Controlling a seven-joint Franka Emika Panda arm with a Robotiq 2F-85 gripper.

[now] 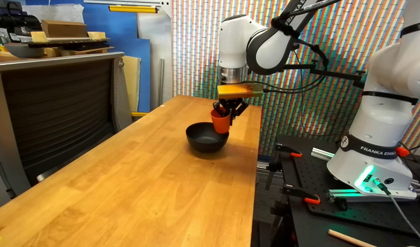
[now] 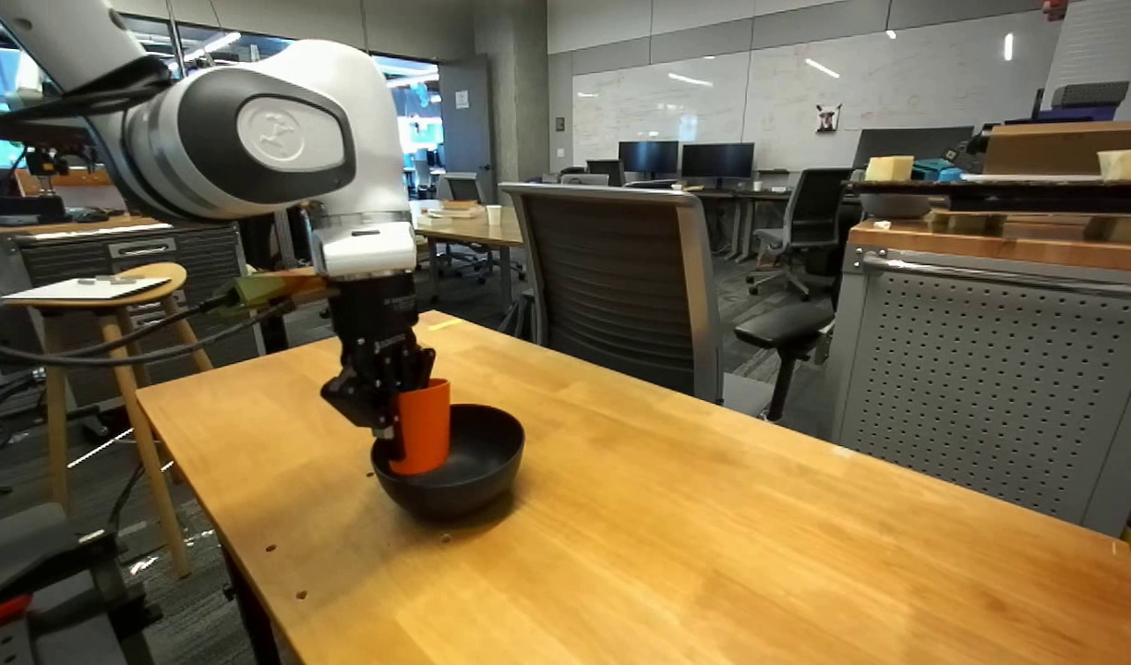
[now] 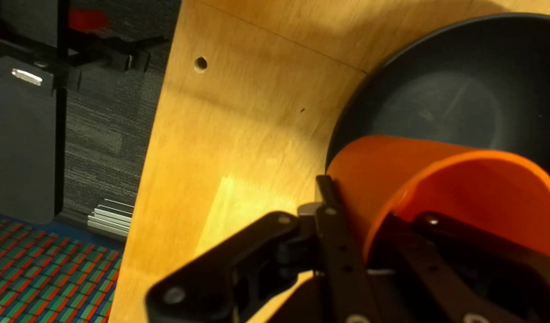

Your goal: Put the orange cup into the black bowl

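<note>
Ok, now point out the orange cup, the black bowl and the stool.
Orange cup (image 2: 425, 429), in an exterior view: outer side.
Black bowl (image 3: 441, 105), in the wrist view: inner bottom.
Stool (image 2: 174, 275), in an exterior view: seat.

Desk honey-brn, woodgrain. Nr one long edge: cup plain org-red, bowl & gripper blk. Opp. edge: chair dk brn, gry-framed. Past short edge: wall, red/grn/blu/wht vert. stripes.

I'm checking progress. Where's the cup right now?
In an exterior view, the claw holds the cup over the left side of the bowl; whether cup and bowl touch is unclear.
</note>
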